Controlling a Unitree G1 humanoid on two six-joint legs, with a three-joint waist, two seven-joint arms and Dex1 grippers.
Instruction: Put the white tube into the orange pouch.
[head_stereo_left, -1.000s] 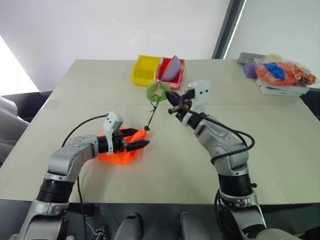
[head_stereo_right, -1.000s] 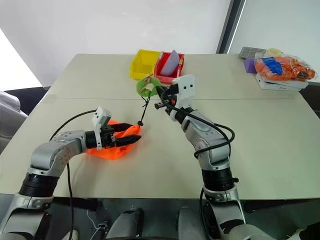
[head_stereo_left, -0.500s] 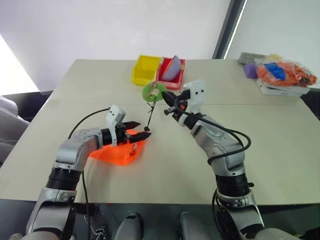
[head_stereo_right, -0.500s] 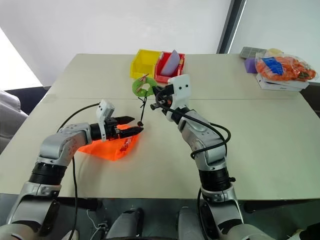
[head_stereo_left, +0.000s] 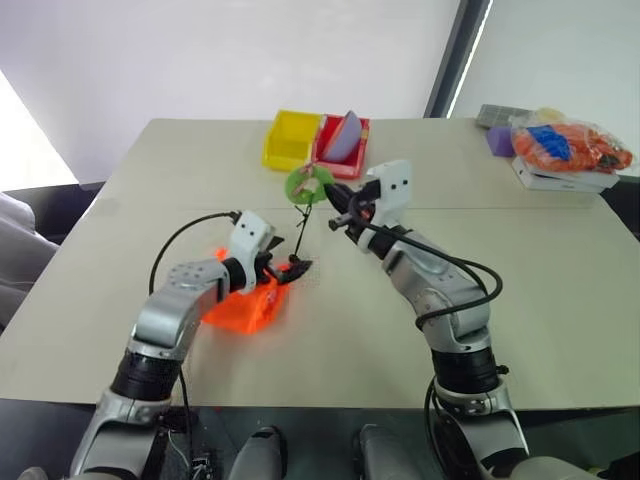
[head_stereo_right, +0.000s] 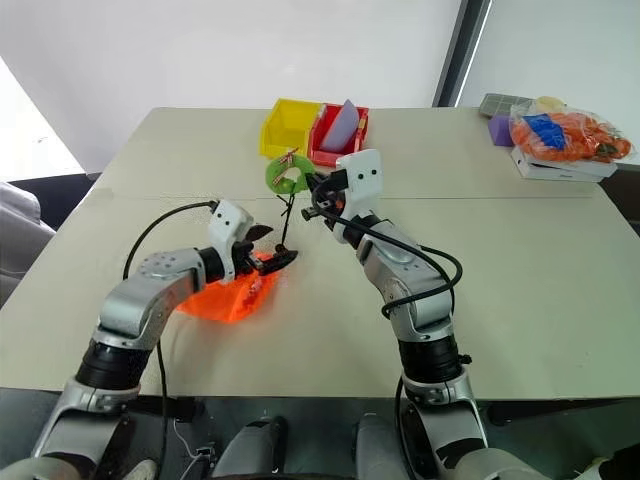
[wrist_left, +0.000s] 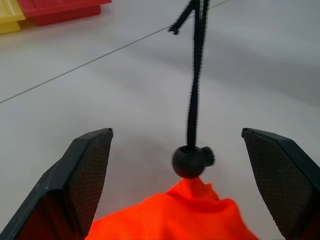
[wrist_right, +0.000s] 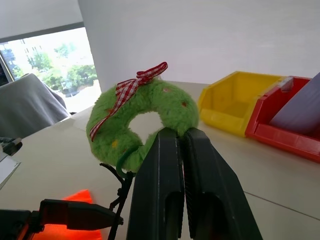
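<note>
The orange pouch (head_stereo_left: 240, 305) lies on the table's left half, its black cord (wrist_left: 196, 75) rising from a round black toggle (wrist_left: 189, 161). My left gripper (head_stereo_right: 275, 255) is open at the pouch's mouth end, one finger on either side of the toggle, touching nothing. Above the table my right gripper (wrist_right: 177, 132) is shut on the fuzzy green ring tag (head_stereo_left: 308, 185) with a red checked bow, holding the cord up. I cannot make out the white tube for sure; a small pale, reddish streak (head_stereo_right: 256, 287) shows at the pouch's mouth end.
A yellow bin (head_stereo_left: 290, 140) and a red bin (head_stereo_left: 350, 158) holding a lilac piece stand at the table's far middle. An orange mesh bag (head_stereo_left: 572, 146) with blue contents rests on a white box at the far right, beside a purple block (head_stereo_left: 498, 140).
My left gripper has moved right along the pouch to the toggle end and rolled, staying open. The right gripper has kept the green tag up in the same place.
</note>
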